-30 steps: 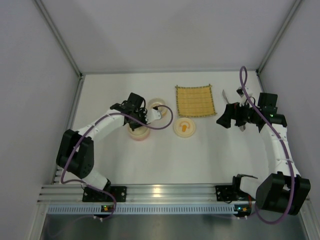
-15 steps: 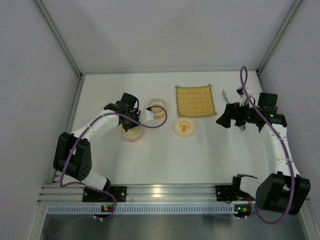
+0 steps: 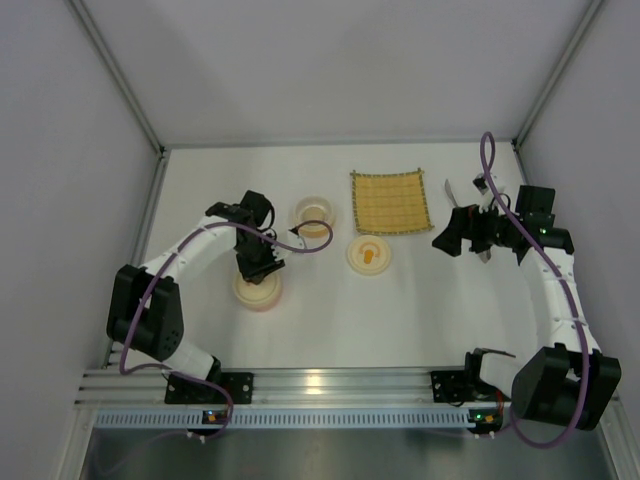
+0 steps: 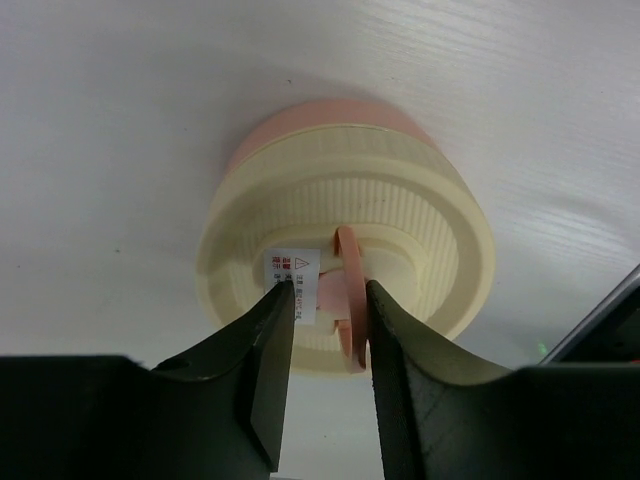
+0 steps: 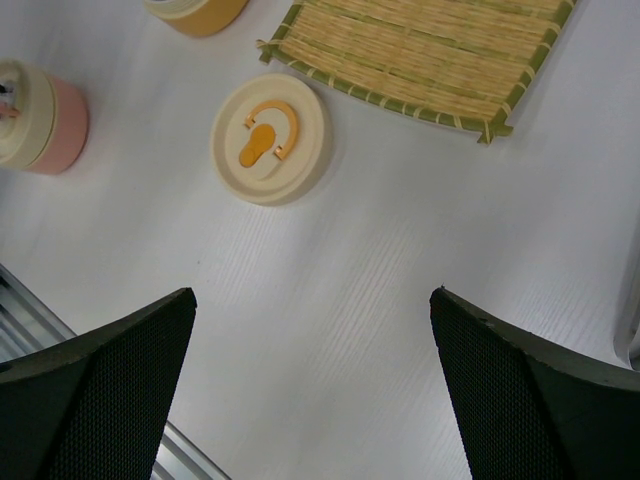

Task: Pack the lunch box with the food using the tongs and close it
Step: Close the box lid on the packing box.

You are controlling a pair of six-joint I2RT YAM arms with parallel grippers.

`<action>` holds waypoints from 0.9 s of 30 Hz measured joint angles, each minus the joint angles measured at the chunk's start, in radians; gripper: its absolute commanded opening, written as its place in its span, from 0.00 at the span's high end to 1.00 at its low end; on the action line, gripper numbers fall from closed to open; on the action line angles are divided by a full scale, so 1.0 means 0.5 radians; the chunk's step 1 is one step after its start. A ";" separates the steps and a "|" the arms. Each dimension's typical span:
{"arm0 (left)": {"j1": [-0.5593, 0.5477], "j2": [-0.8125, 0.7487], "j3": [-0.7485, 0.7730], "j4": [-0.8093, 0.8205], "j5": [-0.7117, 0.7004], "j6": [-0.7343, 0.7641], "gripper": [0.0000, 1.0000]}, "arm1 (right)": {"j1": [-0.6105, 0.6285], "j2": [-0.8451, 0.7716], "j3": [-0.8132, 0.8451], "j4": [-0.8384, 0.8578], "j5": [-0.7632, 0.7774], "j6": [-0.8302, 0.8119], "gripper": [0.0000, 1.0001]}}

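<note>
Well to the left of the yellow woven square mat (image 3: 391, 201), and nearer the arm bases than the mat, a round pink plastic container (image 4: 300, 150) stands on the white tabletop (image 3: 400, 320). It is topped by a ribbed cream lid (image 4: 400, 200). The left gripper (image 4: 322, 295) hangs over this lid, pointing down at it. Its two black fingers (image 4: 265, 350) stand a narrow way apart, one on each side of a thin pink ring handle (image 4: 349, 290) that stands upright at the lid's middle. In the left wrist view the ring sits close against the right-hand finger, and a gap shows between it and the other finger, so the ring is not squeezed. A small white label (image 4: 297, 268) with red print is stuck on the lid beside the ring.

Just left of the mat stands a round orange bowl with a cream rim (image 3: 313, 214), uncovered. What lies inside it is too small to tell. Just beyond the mat's near edge, toward the arm bases, a flat round cream lid with an orange mark (image 3: 368, 254) lies on its own.

Right of the mat, the slim silver metal tongs (image 3: 450, 190) lie on the tabletop, mostly hidden under the right arm. The right gripper (image 5: 312, 295) hovers there above the tabletop, its fingers spread wide with nothing between them. The food cannot be made out in any view.
</note>
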 measured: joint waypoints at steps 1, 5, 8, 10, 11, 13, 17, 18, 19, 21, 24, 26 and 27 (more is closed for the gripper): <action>0.000 0.000 0.001 -0.021 0.008 -0.008 0.60 | 0.000 0.000 0.000 0.001 -0.002 0.000 0.01; 0.000 -0.001 0.002 -0.058 0.024 -0.064 0.63 | 0.000 0.000 0.000 0.001 -0.009 0.001 0.01; 0.000 -0.002 0.002 -0.051 0.016 -0.114 0.67 | 0.000 -0.002 0.000 0.000 -0.009 0.002 0.01; 0.000 -0.014 -0.007 -0.036 0.005 -0.134 0.68 | 0.000 -0.005 0.000 0.000 -0.009 0.001 0.01; 0.000 -0.028 -0.018 -0.027 0.000 -0.145 0.67 | 0.000 -0.007 0.000 0.000 -0.009 0.001 0.01; 0.000 -0.062 -0.037 -0.023 0.000 -0.153 0.66 | 0.000 -0.009 0.000 -0.001 -0.009 0.001 0.00; 0.000 -0.110 -0.040 -0.039 0.011 -0.156 0.59 | 0.000 -0.015 0.000 -0.001 -0.010 0.001 0.01; 0.000 -0.117 -0.040 -0.048 0.018 -0.154 0.59 | 0.000 -0.015 0.000 -0.001 -0.010 0.001 0.01; 0.000 -0.125 -0.037 -0.064 0.036 -0.155 0.59 | 0.000 -0.015 0.000 -0.002 -0.009 0.001 0.01; 0.000 -0.137 -0.021 -0.102 0.068 -0.156 0.59 | 0.000 -0.015 0.000 -0.001 -0.010 0.001 0.01; 0.000 -0.145 0.019 -0.173 0.129 -0.156 0.60 | 0.000 -0.015 0.000 -0.001 -0.010 0.002 0.01; 0.000 -0.146 0.041 -0.215 0.173 -0.154 0.61 | 0.000 -0.015 0.000 -0.002 -0.011 0.002 0.01; 0.000 -0.147 0.043 -0.230 0.188 -0.155 0.62 | 0.000 -0.015 0.000 -0.002 -0.011 0.002 0.01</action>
